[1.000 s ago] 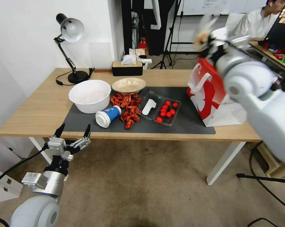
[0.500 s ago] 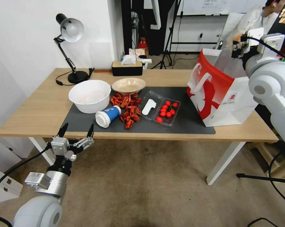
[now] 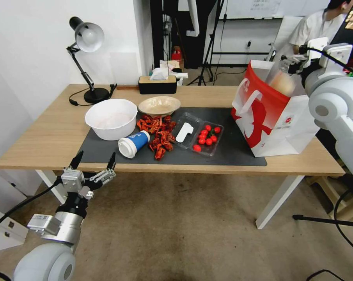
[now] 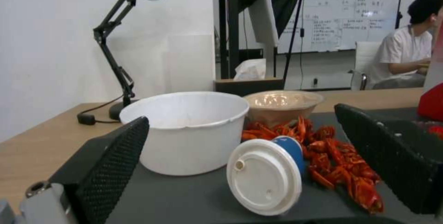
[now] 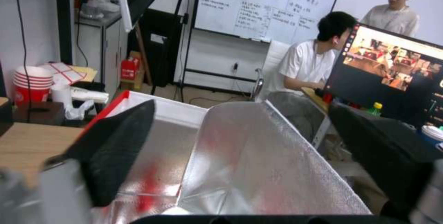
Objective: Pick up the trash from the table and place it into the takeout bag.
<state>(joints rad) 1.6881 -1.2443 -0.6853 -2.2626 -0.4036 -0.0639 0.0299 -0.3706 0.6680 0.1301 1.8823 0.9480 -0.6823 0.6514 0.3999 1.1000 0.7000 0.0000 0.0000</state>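
The takeout bag (image 3: 270,117) stands open on the right end of the table (image 3: 47,132). My right gripper (image 3: 292,64) hovers over its mouth, open, with the silvery lining (image 5: 258,168) showing between its fingers. A clear bag with a pale lump (image 3: 282,83) sits in the bag's opening, free of the gripper. Trash lies on the dark mat (image 3: 223,117): a white bowl (image 3: 111,118), a beige bowl (image 3: 159,105), a blue-white lidded cup (image 3: 133,143) on its side, and red shells (image 3: 156,132). My left gripper (image 3: 95,156) waits open at the table's front edge, facing the cup's lid (image 4: 264,177).
Two clear trays lie mid-mat, one with cherry tomatoes (image 3: 208,138), one with a white piece (image 3: 185,132). A desk lamp (image 3: 86,37) and a tissue box (image 3: 157,84) stand at the table's back. A person sits behind the bag at a desk.
My right arm moved right from above the takeout bag's back edge to the right side of its mouth. The pale lump has left the gripper and now lies in the bag's mouth. The left gripper barely shifted.
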